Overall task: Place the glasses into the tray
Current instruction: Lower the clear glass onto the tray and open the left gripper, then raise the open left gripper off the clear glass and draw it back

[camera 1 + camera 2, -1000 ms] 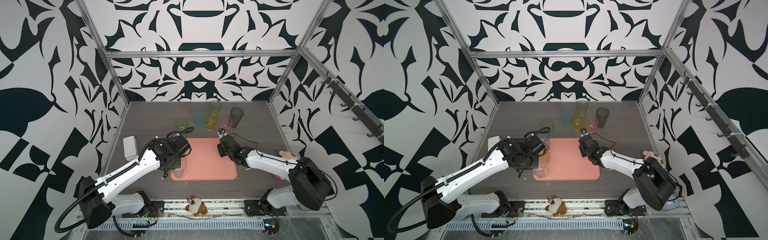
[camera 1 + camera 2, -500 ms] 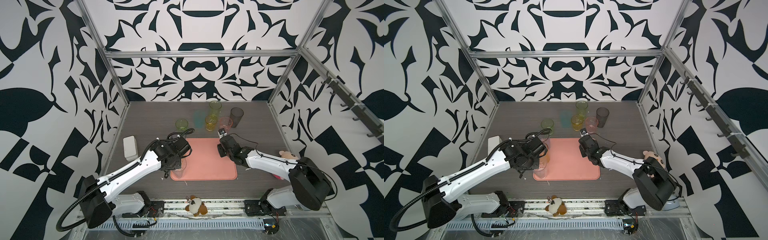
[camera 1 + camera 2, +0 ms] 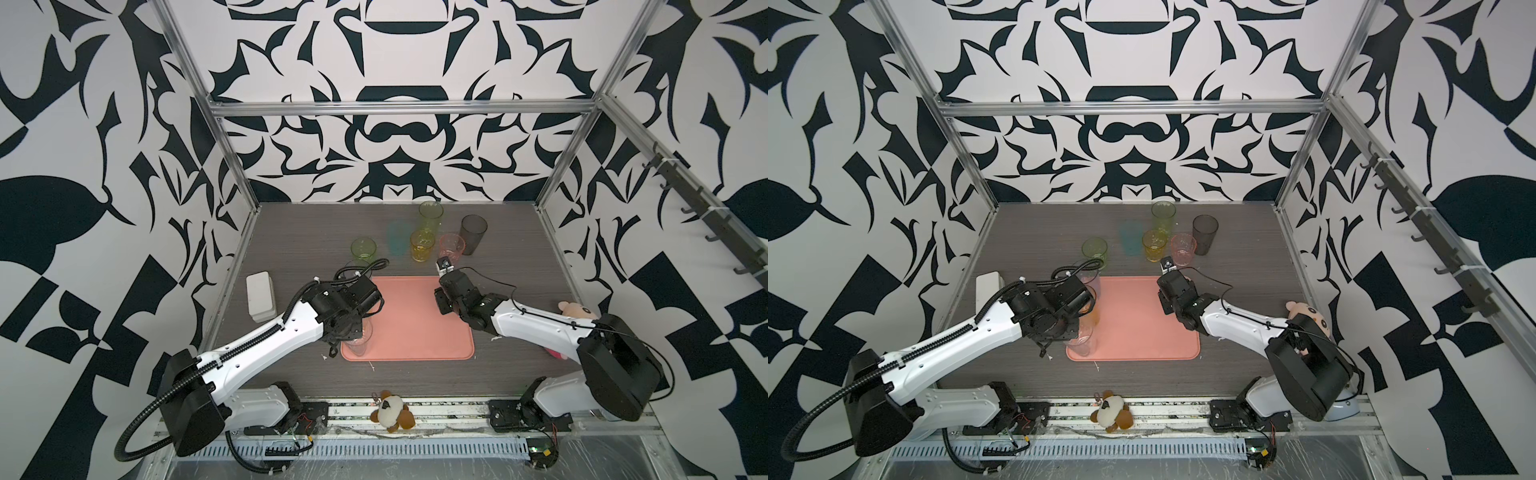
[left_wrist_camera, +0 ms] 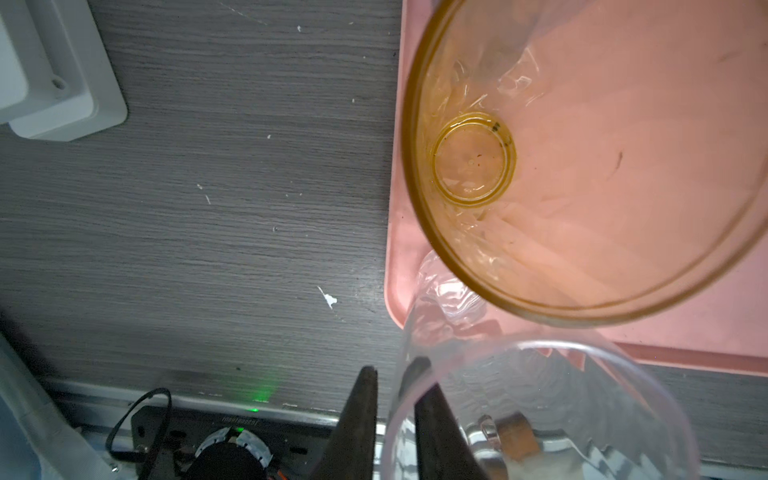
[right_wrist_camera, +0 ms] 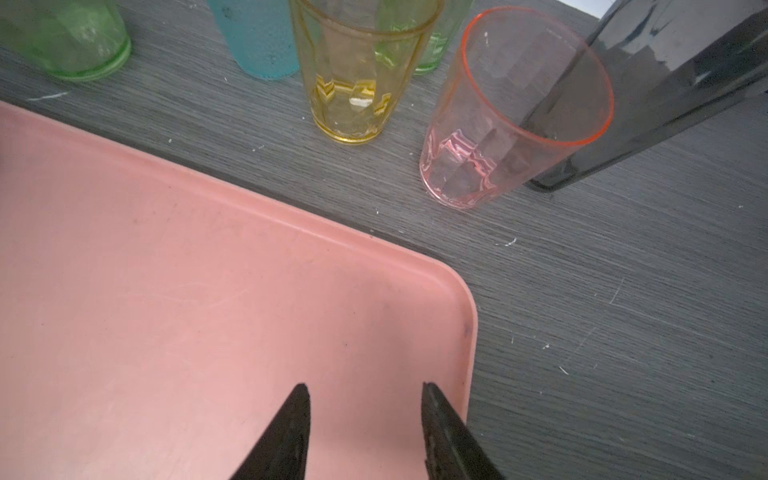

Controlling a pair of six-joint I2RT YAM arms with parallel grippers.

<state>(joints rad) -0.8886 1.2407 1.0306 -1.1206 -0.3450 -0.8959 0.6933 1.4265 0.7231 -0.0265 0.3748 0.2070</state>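
Clear glass is set at 7 o'clock on the tray, rim straddled by the narrowly parted left end effector. Right end effector, parted and empty, is held over the 2 o'clock corner.

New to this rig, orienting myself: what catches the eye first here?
The salmon tray in the middle of the table, with an orange glass and a clear glass along its left edge, the left gripper at the clear one's rim. Behind it stands a cluster of tinted glasses.
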